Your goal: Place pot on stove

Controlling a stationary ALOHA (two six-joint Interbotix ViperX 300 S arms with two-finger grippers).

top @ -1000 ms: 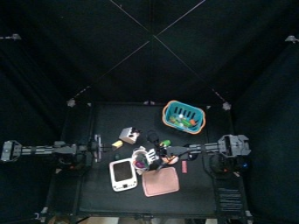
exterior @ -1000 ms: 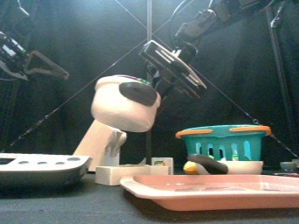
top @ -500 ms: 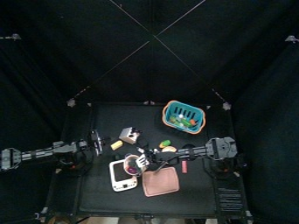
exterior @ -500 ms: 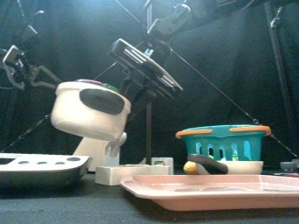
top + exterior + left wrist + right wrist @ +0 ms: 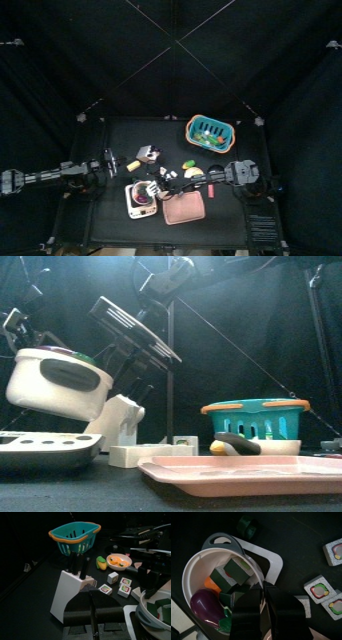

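The pot (image 5: 54,381) is white with dark handles, not purplish, and holds toy food including a purple eggplant (image 5: 206,607). It hangs tilted just above the flat white stove (image 5: 40,446). My right gripper (image 5: 261,597) is shut on the pot's rim (image 5: 211,567). From above, the pot (image 5: 142,198) sits over the stove (image 5: 134,211), with the right gripper (image 5: 160,190) beside it. My left gripper (image 5: 110,172) is held shut to the left of the stove, and it shows at the left edge of the front view (image 5: 16,321).
A teal basket (image 5: 210,129) stands at the back right. A pink board (image 5: 185,208) lies right of the stove. A white knife block (image 5: 70,592) stands behind the stove, with small picture cubes (image 5: 124,586) and a bowl of orange food (image 5: 119,560) near it.
My right gripper has carried the pot leftward and lower, from above the knife block to just over the stove. The left arm has hardly moved.
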